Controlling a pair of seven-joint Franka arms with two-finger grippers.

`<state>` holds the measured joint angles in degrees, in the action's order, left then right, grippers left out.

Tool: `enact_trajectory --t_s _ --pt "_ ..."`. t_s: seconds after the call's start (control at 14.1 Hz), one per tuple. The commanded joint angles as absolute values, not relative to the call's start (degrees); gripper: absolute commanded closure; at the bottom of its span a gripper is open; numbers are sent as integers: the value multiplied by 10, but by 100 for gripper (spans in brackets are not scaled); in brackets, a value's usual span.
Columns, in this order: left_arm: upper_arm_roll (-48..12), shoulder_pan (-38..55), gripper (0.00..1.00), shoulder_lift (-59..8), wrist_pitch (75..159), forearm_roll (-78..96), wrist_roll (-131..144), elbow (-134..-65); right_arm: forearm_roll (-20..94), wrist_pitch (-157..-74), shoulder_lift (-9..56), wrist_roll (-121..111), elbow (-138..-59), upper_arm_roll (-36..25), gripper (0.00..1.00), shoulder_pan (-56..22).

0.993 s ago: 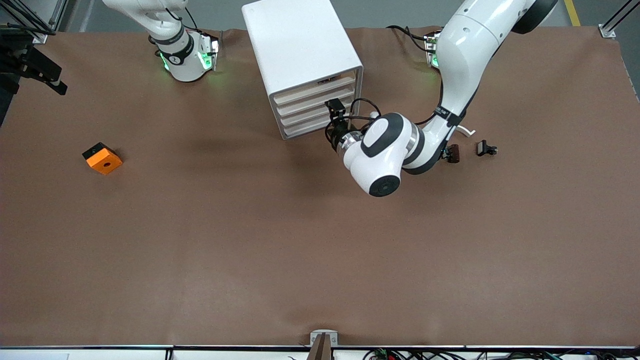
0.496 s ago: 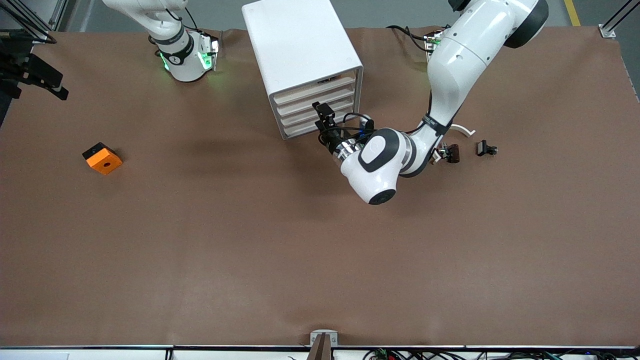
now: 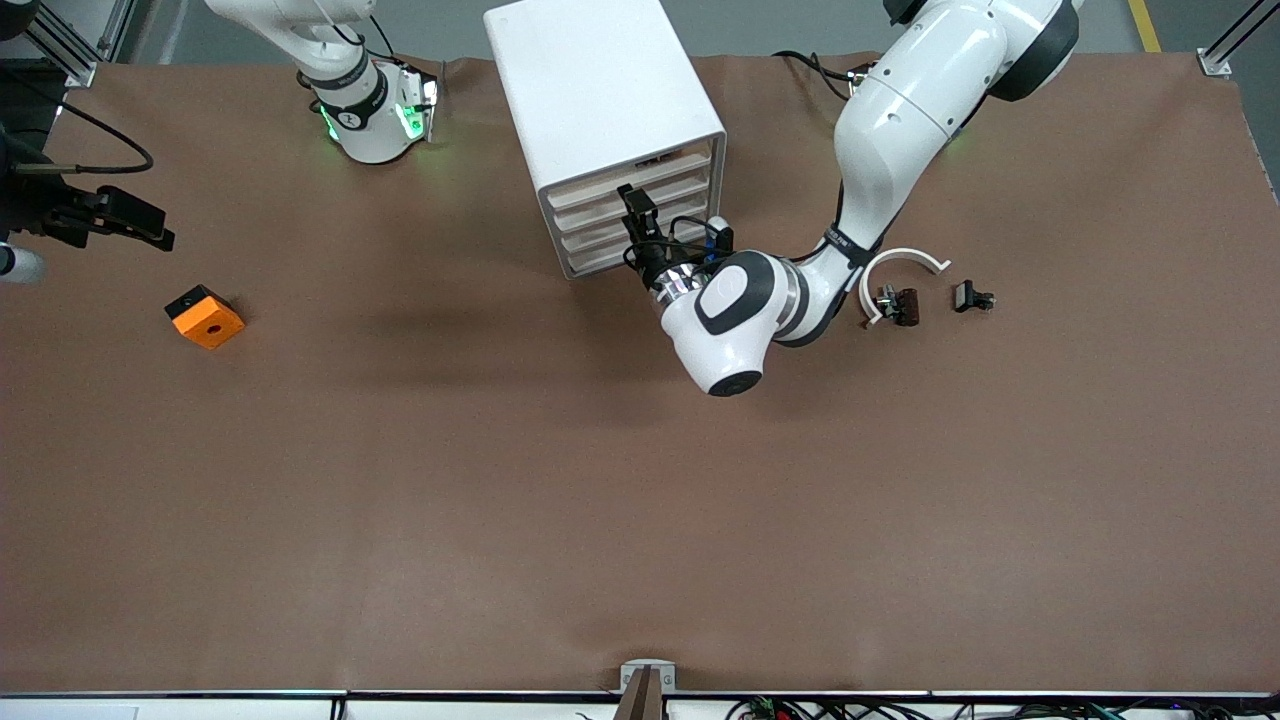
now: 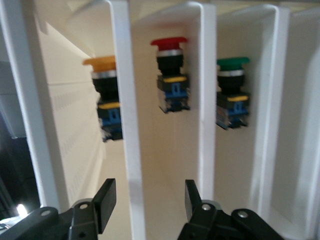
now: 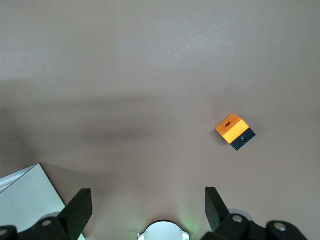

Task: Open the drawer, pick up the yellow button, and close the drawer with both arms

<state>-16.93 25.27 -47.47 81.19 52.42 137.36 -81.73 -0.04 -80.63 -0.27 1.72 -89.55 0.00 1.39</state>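
The left gripper (image 3: 640,215) moves just in front of the cabinet (image 3: 600,110) front, its fingers (image 4: 105,202) straddling a white drawer front (image 4: 125,125) with narrow gaps on either side. The cabinet stands at the table (image 3: 640,520) edge by the robot bases, with the left arm (image 3: 890,130) filling the room beside it. A white arc (image 3: 900,265) and small dark parts (image 3: 905,305) crowd the left arm's end. Toward the right arm's end, only an orange block (image 3: 204,316) interrupts bare cloth beneath the wide-open right gripper (image 5: 145,210).
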Motion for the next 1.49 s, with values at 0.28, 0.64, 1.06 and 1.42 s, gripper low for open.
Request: enact_trajectory --t_s 0.28,0.64,1.06,1.42 --pt "-168 278 65 -479 794 548 1384 -821 -6 -799 41 13 -885 5 0 45" --pt "-165 275 100 -485 794 551 1405 -824 -6 -799 43 12 -887 6 0 52" --pt "-151 243 100 -484 794 549 1407 -819 3 -799 43 72 -884 9 0 42" --pt "-128 225 100 -483 799 551 1398 -808 4 -789 41 166 -886 11 0 12"
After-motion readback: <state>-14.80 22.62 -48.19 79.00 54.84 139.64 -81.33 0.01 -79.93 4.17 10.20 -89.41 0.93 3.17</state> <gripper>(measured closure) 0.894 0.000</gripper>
